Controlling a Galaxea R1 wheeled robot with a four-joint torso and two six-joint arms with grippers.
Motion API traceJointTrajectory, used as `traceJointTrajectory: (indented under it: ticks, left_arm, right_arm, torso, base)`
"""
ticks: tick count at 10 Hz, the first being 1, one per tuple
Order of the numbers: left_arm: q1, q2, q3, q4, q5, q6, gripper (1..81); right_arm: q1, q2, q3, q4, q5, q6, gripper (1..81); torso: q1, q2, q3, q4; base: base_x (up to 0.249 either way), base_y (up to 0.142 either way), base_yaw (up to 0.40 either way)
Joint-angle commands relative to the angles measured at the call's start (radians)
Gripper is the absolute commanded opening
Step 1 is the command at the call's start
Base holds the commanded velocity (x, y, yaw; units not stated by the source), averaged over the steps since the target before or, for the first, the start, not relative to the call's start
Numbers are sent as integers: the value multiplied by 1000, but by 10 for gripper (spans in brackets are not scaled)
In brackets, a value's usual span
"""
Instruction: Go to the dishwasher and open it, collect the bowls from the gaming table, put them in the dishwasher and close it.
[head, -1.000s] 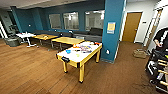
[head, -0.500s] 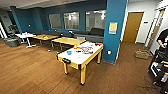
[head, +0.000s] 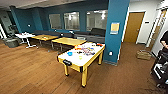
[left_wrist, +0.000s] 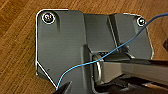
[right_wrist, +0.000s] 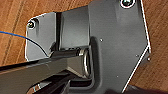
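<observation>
- Gaming table (head: 82, 56) standing mid-room on the wood floor (head: 32, 72), just left of a blue pillar (head: 115, 30).
- On its white top: a bright blue bowl (head: 69, 53) toward the near left, coloured clutter (head: 86, 50) farther back.
- Yellow tables (head: 67, 41) beyond, sofas (head: 95, 33) along the far wall.
- Person (head: 165, 41) at far right.
- Finger state of either gripper: cannot tell.

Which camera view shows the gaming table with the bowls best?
The head view: the whole gaming table stands on the wood floor, a blue bowl on its white top. Both wrist views show wood floor under the robot's own parts.
</observation>
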Motion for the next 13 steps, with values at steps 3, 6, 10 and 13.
traceJointTrajectory:
  ticks: [3, 6, 10, 13]
  left_arm:
    - [-37, -4, 3, -4, 55, 3, 811]
    - [-37, -2, 3, -4, 55, 3, 811]
    - [-37, -5, 3, -4, 55, 3, 811]
    - [-37, -5, 3, -4, 55, 3, 811]
  right_arm:
    - [46, 2, 3, -3, -60, -3, 811]
    - [46, 3, 3, -4, -60, -3, 811]
    - [43, 3, 3, -3, -60, -3, 811]
    - [46, 2, 3, -3, -60, -3, 811]
  torso:
    - [0, 0, 0, 0]
    - [0, 0, 0, 0]
    - [0, 0, 0, 0]
    - [0, 0, 0, 0]
  base:
    - [135, 66, 0]
    - [135, 76, 0]
    - [135, 92, 0]
    - [135, 110, 0]
